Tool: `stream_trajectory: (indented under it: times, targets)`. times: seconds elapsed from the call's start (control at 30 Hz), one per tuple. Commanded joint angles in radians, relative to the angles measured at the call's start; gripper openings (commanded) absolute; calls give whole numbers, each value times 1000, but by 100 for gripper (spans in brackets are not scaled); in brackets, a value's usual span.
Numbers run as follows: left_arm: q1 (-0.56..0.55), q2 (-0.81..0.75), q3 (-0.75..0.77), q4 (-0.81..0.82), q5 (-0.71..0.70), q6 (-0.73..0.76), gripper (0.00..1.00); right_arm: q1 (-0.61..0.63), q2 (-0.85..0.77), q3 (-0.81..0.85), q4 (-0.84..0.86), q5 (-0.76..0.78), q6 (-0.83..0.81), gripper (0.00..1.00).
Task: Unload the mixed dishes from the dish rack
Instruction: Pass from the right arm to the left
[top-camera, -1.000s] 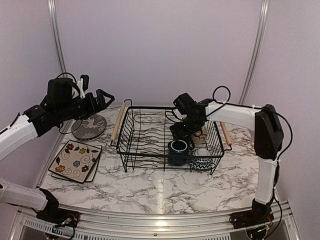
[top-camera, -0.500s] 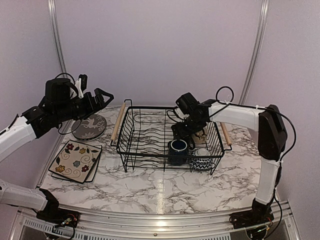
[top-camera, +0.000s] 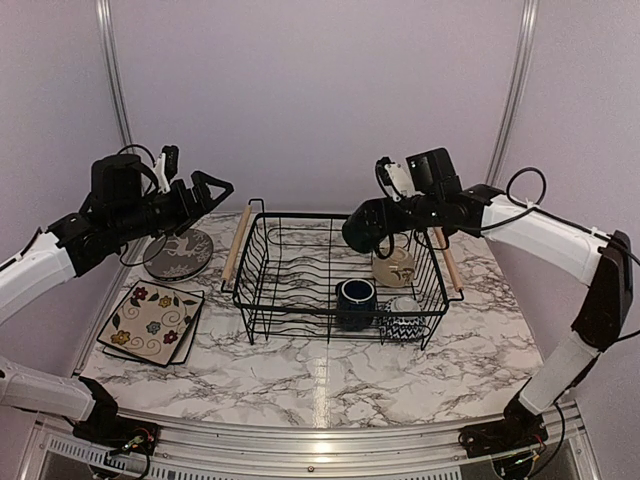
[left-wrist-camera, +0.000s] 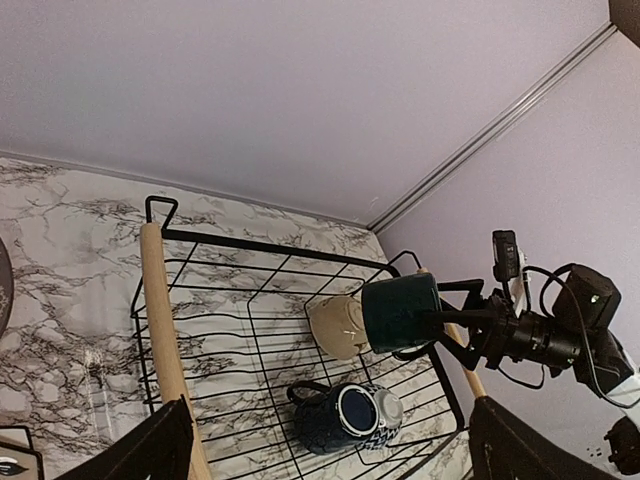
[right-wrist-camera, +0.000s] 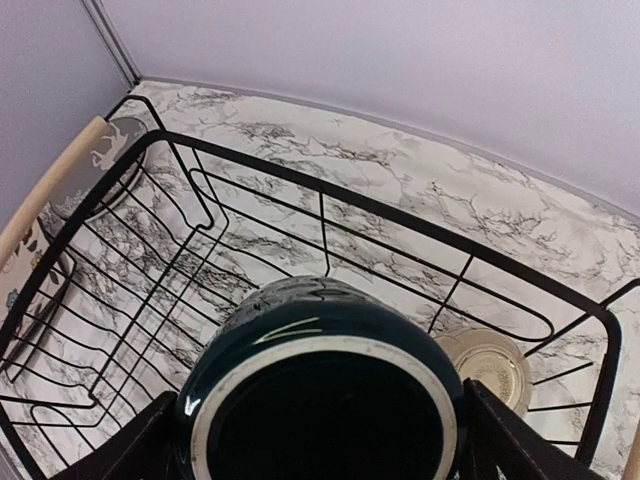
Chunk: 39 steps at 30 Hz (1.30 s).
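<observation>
The black wire dish rack stands mid-table. My right gripper is shut on a dark green mug and holds it on its side in the air above the rack's right half. The mug fills the right wrist view between the fingers. In the rack lie the dark blue mug, the beige bowl and the blue-white chevron bowl. The grey deer plate and the square floral plates lie on the table at left. My left gripper is open and empty above the deer plate. The striped plate is out of view.
The rack's wooden handles run along its short sides. The marble table ends at a metal rail in front and at lilac walls behind. In the left wrist view the held mug hangs over the beige bowl.
My right gripper has risen out of the rack with the dark green mug, and the arm has swung up and back. My left gripper has barely moved.
</observation>
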Motion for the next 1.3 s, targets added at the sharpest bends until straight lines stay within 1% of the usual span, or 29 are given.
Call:
stream_trajectory:
  times: [0.0,0.1,0.23,0.3,0.43,0.5,0.77,0.93,1.07,1.13,1.27]
  targets:
    - [-17,38,-15,142,132,-54,99,-91,-121,-123,364,-375,163,30]
    - [-40,83,-5,226,217,-89,99,-114,-179,-234,605,-524,284,29]
    - [-88,161,-4,391,315,-162,99,-114,-203,-288,787,-611,397,27]
    - [-111,211,-6,506,354,-208,99,-114,-198,-308,881,-657,457,27]
    - [-151,311,-4,711,433,-309,94,-114,-181,-349,1061,-724,594,26]
    - [-162,350,7,776,455,-348,93,-113,-174,-363,1124,-743,634,26]
    - [-208,497,71,1045,520,-519,81,-97,-153,-360,1175,-776,655,26]
    - [-216,545,96,1185,537,-590,77,-81,-146,-357,1172,-775,648,24]
    - [-222,560,116,1165,528,-579,72,-64,-139,-354,1177,-779,642,24]
    - [-221,564,119,1168,520,-581,65,-54,-135,-352,1167,-775,632,23]
    - [-221,569,121,1145,503,-573,50,-49,-129,-355,1169,-772,631,22]
